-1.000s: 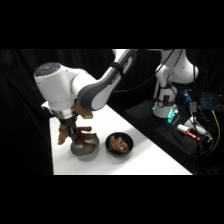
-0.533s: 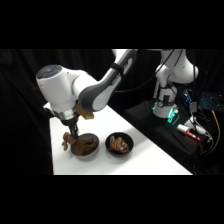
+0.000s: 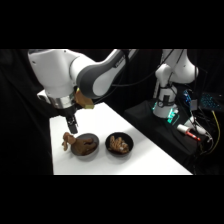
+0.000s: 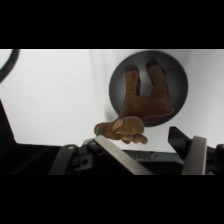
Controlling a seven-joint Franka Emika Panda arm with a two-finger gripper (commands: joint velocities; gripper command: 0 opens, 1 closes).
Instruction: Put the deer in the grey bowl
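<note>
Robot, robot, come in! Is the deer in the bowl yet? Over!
Gripper open, above the bowl. Deer lies in the grey bowl, head hanging over the rim. Nothing in the way. Over.

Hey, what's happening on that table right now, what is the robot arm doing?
The arm's pincer hangs open just above the grey bowl, holding nothing. The deer lies in that bowl with its head end draped over the rim onto the white table. Beside it stands a black bowl holding a lighter tan thing. So the deer looks placed, if untidily.
</note>
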